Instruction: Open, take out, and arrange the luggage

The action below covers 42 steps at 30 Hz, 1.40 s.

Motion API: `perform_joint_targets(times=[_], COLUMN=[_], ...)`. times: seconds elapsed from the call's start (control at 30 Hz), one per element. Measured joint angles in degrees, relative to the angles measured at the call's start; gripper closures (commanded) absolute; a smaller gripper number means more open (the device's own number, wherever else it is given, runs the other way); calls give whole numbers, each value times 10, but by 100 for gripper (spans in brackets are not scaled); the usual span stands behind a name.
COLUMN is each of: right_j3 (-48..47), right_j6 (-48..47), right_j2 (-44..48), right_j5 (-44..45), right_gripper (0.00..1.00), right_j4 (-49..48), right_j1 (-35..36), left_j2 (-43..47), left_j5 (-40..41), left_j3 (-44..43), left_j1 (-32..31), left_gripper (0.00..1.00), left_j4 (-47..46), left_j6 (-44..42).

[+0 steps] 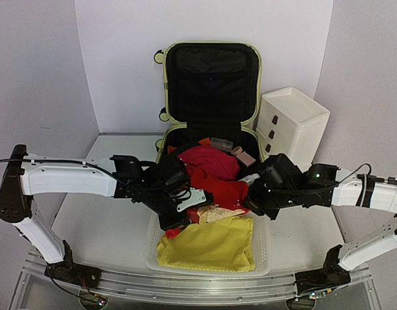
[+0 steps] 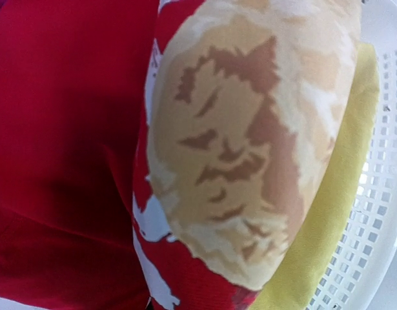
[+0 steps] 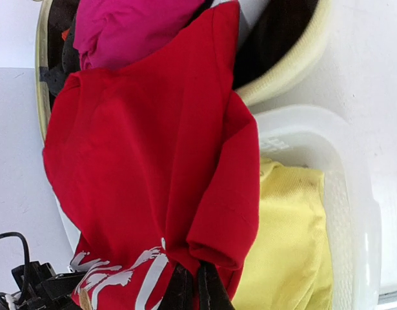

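your right gripper [image 3: 195, 285]: clamped on red shirt [image 1: 214, 174]. left gripper [image 1: 175, 214]: closed on same shirt. luggage [image 1: 211, 77]: open at table's back, still part-full. yellow cloth [image 1: 208, 248]: already in basket [image 1: 264, 261].

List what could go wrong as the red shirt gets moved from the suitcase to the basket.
1. The red shirt trails back into the luggage, lying against a pink garment; pulling further could drag that out too.
2. The right gripper pinches only a fold of the shirt, so it might slip free and drop across the rim of the basket instead of onto the yellow garment.
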<state>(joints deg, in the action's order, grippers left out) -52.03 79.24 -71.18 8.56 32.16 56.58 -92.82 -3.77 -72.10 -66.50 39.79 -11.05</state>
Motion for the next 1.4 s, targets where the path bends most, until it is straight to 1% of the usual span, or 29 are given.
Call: perform_joint_targets(times=[0.2, 0.33, 0.53, 0.67, 0.7, 0.73, 0.77, 0.8, 0.83, 0.87, 0.9, 0.93, 1.0, 1.07, 1.1, 1.13, 1.17, 1.2, 1.27, 1.33, 1.4], right_j3=[33, 50, 78, 87, 87, 87, 87, 87, 86, 82, 78, 72, 59, 47, 43, 41, 40, 38, 31, 15, 0], right_j6=[71, 116, 166, 188, 190, 192, 193, 193, 194, 192, 186, 181, 163, 130, 114, 92, 64, 36, -13, -60, -102], right_j2=[8, 0, -25, -25, -25, -25, -25, -26, -27, -29, -30, -31, -29, -17, -9, 4, 17, 30, 41, 34, 14], right_j5=[60, 79, 99, 113, 116, 118, 120, 122, 125, 129, 135, 140, 156, 176, 183, 190, 195, 198, 197, 182, 156], right_gripper=[100, 100, 100, 100, 97, 89, 76, 60, 55, 50, 49, 48, 48, 49, 51, 55, 61, 67, 79, 89, 94], right_j4=[30, 40, 41, 47, 49, 53, 57, 63, 71, 82, 92, 103, 117, 122, 122, 117, 108, 97, 76, 48, 21], right_j1=[103, 156, 200, 225, 228, 230, 233, 236, 238, 240, 242, 243, 245, 246, 246, 246, 246, 246, 246, 246, 246], left_j2=[22, 22, 16, 16, 16, 16, 16, 16, 16, 16, 17, 20, 31, 52, 65, 79, 95, 109, 129, 141, 139], left_j5=[-10, -22, -29, -45, -50, -54, -57, -58, -57, -55, -50, -39, -21, -2, 11, 21, 30, 37, 41, 33, 10], left_j3=[39, 63, 73, 73, 73, 73, 73, 73, 73, 73, 73, 73, 73, 72, 71, 67, 64, 59, 49, 39, 35], left_j1=[-48, -75, -99, -113, -116, -120, -123, -125, -127, -129, -130, -131, -130, -131, -131, -131, -130, -129, -125, -119, -114], left_gripper=[100, 99, 94, 88, 84, 78, 70, 60, 53, 43, 35, 31, 25, 22, 22, 25, 30, 38, 61, 82, 97], left_j4=[5, 5, 2, 2, 2, 3, 4, 7, 10, 14, 16, 19, 26, 35, 39, 43, 43, 44, 43, 42, 38], left_j6=[-8, -12, -14, -9, -9, -7, -5, 0, 8, 16, 22, 31, 52, 69, 79, 89, 99, 111, 130, 146, 164])
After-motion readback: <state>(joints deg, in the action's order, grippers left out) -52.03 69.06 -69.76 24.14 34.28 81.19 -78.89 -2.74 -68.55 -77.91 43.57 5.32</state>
